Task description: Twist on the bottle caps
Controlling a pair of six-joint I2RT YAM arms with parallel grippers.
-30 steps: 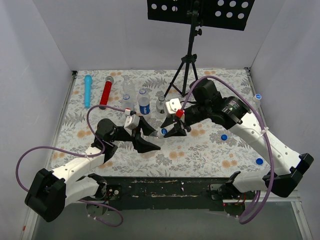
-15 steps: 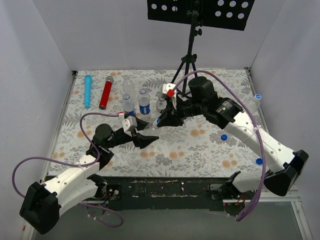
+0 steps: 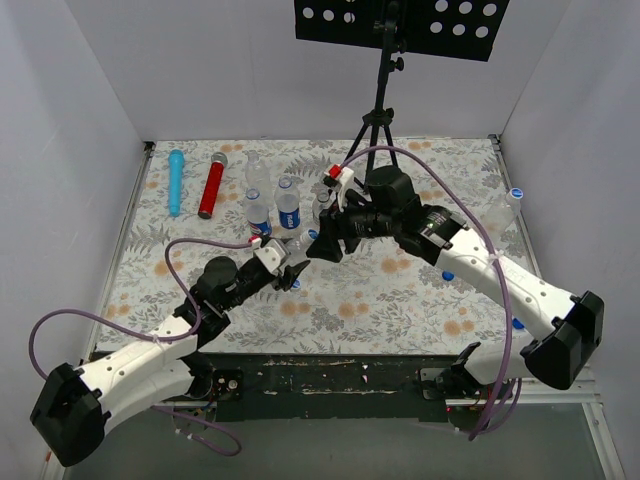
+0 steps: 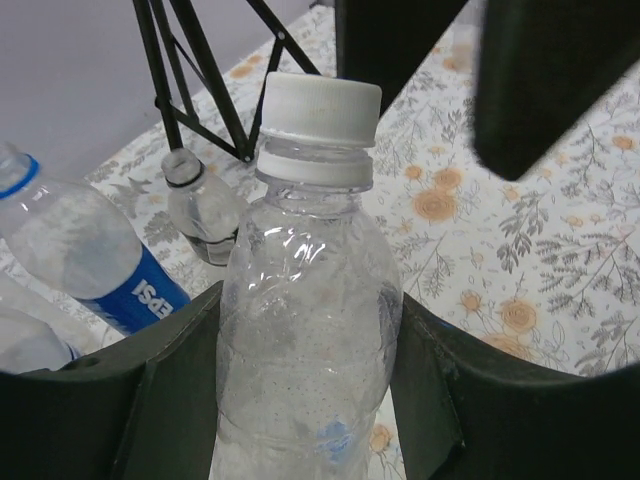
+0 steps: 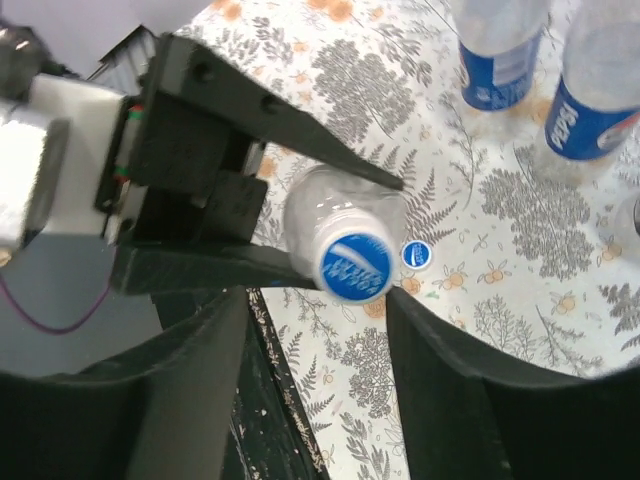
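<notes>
**Change of state.** One second ago both grippers met low in the centre of the top view, with the right fingers at the bottle's mouth. The right arm then drew toward the upper part of the frame. The left arm followed it, carrying the bottle toward the group of standing bottles (image 3: 272, 205).

- The right gripper (image 5: 318, 340) is now spread wide and grips nothing. In the right wrist view its fingers sit at the bottom of the frame, either side of the bottle and clear of the cap.
- The left gripper (image 4: 310, 330) is closed on the clear bottle (image 4: 300, 250), with one finger on each side of the body below the shoulder.

**Meaning for the task.** The cap (image 5: 355, 262) sits square on the neck, just above the collar ring. It appears seated, so this bottle is probably finished or needs only a final turn. How tight it is cannot be read from the pictures. A loose blue cap (image 5: 415, 255) lies on the floral table cover (image 5: 520, 320), just right of the held bottle in the right wrist view, so more capping probably remains.

**Position and orientation.**

- The bottle is left of centre in the top view, below the labelled bottles.
- Its long axis is well off upright, with the cap toward the right gripper.
- In the left wrist view the axis runs from bottom to top of the frame.
- The right wrist camera looks almost straight down the axis, with the body receding slightly toward the upper left.
</notes>
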